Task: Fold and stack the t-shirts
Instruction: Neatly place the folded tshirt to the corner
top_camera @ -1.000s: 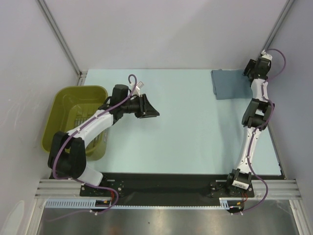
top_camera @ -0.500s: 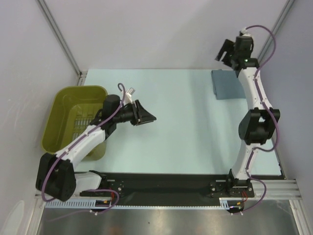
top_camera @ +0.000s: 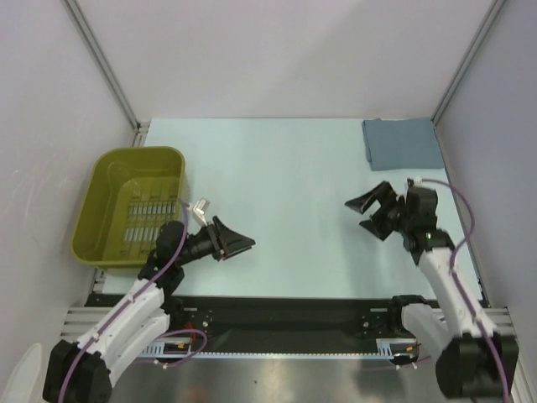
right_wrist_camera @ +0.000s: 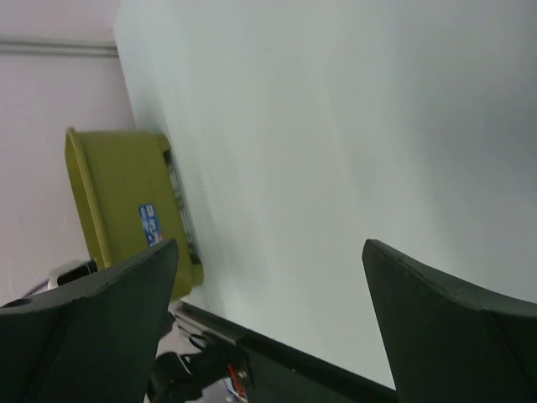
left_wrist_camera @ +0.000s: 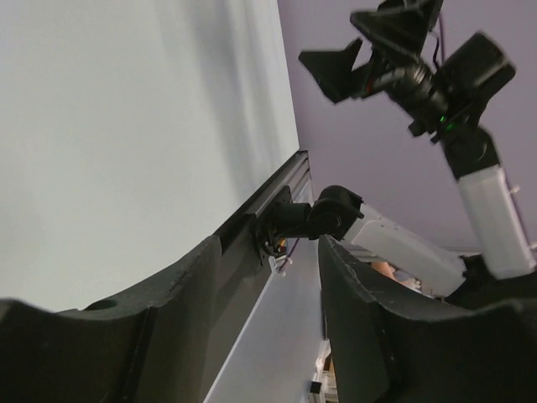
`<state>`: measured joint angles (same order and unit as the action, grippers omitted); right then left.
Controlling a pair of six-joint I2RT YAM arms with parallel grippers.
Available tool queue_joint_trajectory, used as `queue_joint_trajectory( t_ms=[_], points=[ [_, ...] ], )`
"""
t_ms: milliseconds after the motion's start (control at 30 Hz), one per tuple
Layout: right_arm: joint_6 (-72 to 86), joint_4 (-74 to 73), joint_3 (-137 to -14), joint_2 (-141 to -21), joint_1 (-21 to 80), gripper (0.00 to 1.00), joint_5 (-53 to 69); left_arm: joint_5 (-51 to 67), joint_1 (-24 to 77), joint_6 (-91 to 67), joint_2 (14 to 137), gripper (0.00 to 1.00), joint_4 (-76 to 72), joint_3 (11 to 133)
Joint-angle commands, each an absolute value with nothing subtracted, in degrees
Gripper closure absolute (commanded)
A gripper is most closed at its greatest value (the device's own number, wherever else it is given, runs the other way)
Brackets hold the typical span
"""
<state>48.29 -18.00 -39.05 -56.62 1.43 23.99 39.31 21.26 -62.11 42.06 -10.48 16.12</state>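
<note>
Count: 1 folded t-shirt (top_camera: 402, 143) upper right, 1 basket (top_camera: 138, 152) at left, 2 arms along the bottom: left arm (top_camera: 132, 312), right arm (top_camera: 441, 273).

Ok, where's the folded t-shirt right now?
In the top view, the folded t-shirt lies flat at the far right corner of the table, beyond the open right end effector, with the olive basket over on the left side.

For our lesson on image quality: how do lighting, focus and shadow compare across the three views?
Top external: even soft light, sharp except for the motion-blurred right arm, barely any shadow around the olive basket or folded t-shirt. Left wrist: the left pincer looms dark and soft-edged, horizon tilted. Right wrist: the right pincer is equally dark and blurred; the table shades unevenly grey.
</note>
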Motion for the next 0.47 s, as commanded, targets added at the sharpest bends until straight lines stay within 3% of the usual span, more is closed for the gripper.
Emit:
queue_joint_trajectory(
  t_ms=[0, 167, 267, 333, 433],
  points=[
    [55.02, -18.24, -29.49, -44.15, 2.98, 0.01, 29.8, 38.85, 21.45, -71.95, 35.35, 0.44, -21.6, 8.64],
    [55.46, -36.76, -22.33, -20.97, 2.9, 0.0, 26.9, 36.92, 21.53, -82.78, 18.4, 0.36, -31.54, -6.4],
    [55.28, -47.67, -20.75, -11.47, 2.9, 0.0, 26.19, 37.09, 21.53, -82.54, 9.7, 0.27, -24.55, -7.12],
    [55.81, -51.22, -18.82, -7.49, 2.9, 0.0, 27.32, 37.88, 21.62, -83.92, 7.05, 0.25, -24.95, -9.47],
    [54.16, -54.31, -19.07, -2.2, 2.81, 0.0, 30.04, 38.14, 21.62, -86.66, 0.54, 0.13, -26.36, -10.63]
  ],
)
